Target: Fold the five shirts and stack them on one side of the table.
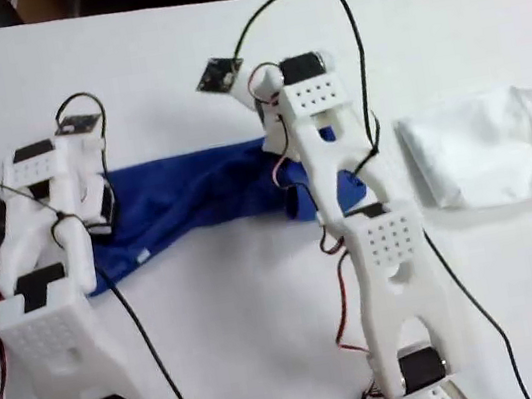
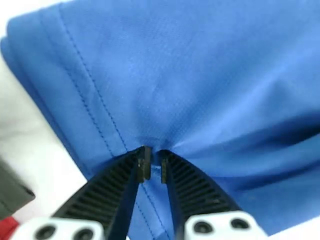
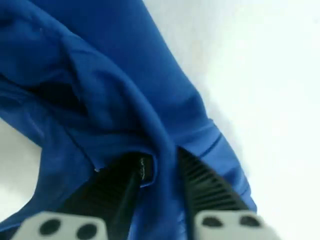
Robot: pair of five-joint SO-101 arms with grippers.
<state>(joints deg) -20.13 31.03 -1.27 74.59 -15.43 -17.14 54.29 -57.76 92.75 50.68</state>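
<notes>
Blue stitched-fabric shirt [image 1: 195,196] is lying stretched across centre, left gripper [image 2: 152,166] pinching its hem, right gripper [image 3: 164,165] clamping a fold; white folded cloth shirt [image 1: 486,149] is sitting at three o'clock.

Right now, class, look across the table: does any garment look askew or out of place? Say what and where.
The blue shirt lies twisted into a rumpled band mid-table, pinched by both arms' jaws, not flat. The white shirt on the right sits folded but crumpled.
</notes>
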